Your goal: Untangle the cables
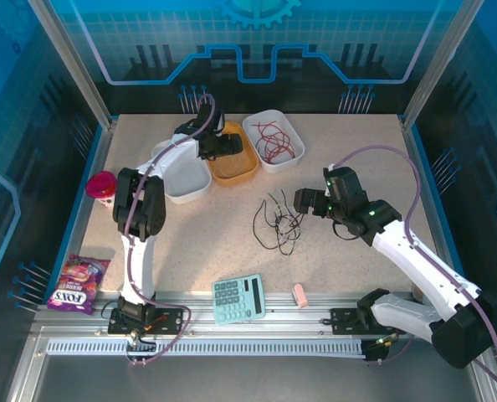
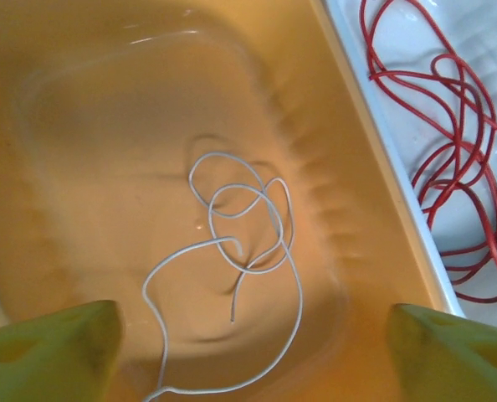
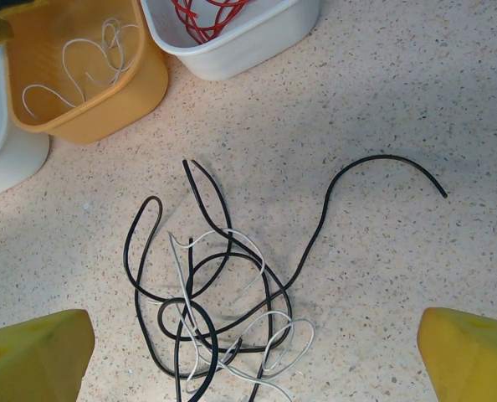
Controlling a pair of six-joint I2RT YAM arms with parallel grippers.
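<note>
Left gripper (image 2: pixel 253 339) hangs over the orange tub (image 2: pixel 106 126) with its fingers spread wide and nothing between them. A whitish cable (image 2: pixel 242 219) lies in loose loops on the tub's floor below. Its lower end runs close by the left finger, so a lift that catches it could drag the cable out over the rim. Just beside, a white tub (image 2: pixel 381 142) holds the red cables (image 2: pixel 462 167).

Right gripper (image 3: pixel 255 339) is likewise fully open and empty, poised above the tangle (image 3: pixel 215 310) on the desk (image 3: pixel 382 100), where black and whitish cables cross through each other's loops. I judge the risk greatest here: closing on a crossing would pinch two strands at once, and pulling one strand against a loop would tighten the knot or haul the whole bundle along. One black end strays off to the right, free of the rest — probably the safest place to start. The strands lie flat and thin, so the fingers may also close on nothing.
</note>
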